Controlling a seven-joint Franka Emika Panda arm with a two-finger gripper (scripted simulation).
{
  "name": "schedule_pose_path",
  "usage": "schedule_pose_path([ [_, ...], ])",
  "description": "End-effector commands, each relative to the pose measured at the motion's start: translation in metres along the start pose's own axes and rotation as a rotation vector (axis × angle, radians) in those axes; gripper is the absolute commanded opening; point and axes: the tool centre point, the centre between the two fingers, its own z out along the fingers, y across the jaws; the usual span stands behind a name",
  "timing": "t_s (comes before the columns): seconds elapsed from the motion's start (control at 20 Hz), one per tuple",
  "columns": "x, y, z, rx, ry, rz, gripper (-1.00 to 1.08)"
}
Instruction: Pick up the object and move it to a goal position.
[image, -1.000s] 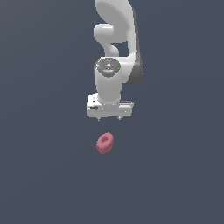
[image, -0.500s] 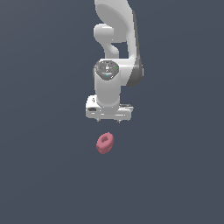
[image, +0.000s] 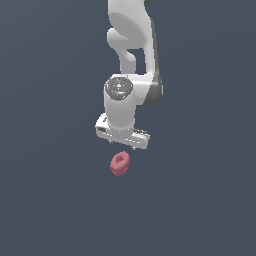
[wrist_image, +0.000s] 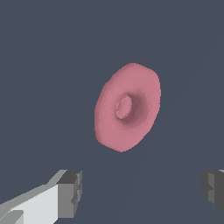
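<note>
Object (image: 120, 163) below end effector (image: 122, 143), fingers (wrist_image: 70, 193) spread.

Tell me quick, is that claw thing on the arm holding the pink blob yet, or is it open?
Gripper: open and empty, its fingertips spread wide apart. The pink blob lies beyond them, untouched.

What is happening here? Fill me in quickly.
A white robot arm in a simulation is set to pick up a small pink blob. Its gripper hangs just above the blob and is open. The wrist view shows the two fingers spread wide, with the blob apart from them and untouched. Nothing is grasped yet; the blob lies on the plain dark surface.
</note>
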Motion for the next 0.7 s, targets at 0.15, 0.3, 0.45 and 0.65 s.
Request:
schedule_pose_path([
  [0.15, 0.020, -0.001, 0.006, 0.007, 0.012, 0.160, 1.00],
  [0.3, 0.029, -0.002, 0.009, 0.011, 0.018, 0.233, 1.00],
  [0.45, 0.037, -0.003, 0.011, 0.014, 0.023, 0.293, 1.00],
  [0.65, 0.044, -0.003, 0.014, 0.017, 0.027, 0.351, 1.00],
])
